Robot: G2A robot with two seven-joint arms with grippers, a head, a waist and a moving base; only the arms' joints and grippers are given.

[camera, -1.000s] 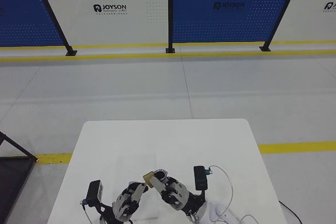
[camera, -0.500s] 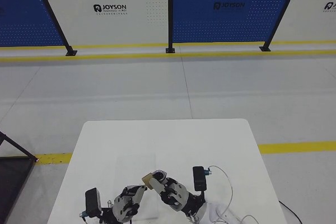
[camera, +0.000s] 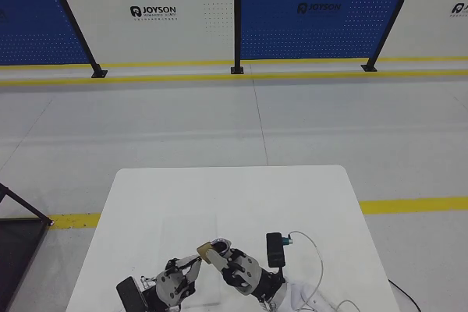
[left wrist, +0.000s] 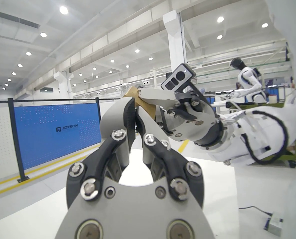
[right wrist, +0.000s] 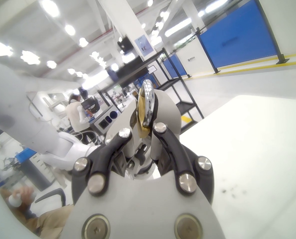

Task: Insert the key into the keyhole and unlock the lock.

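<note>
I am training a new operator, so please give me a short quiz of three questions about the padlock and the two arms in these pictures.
1. True or false: the padlock lies flat on the table.
2. Which arm holds the padlock? A) the left one B) the right one C) neither
3. Fill in: the padlock's body is brass-coloured and its shackle is ___.

Key:
1. False. It is held up in the jaws, off the table.
2. B, the right gripper.
3. Silver.
</note>
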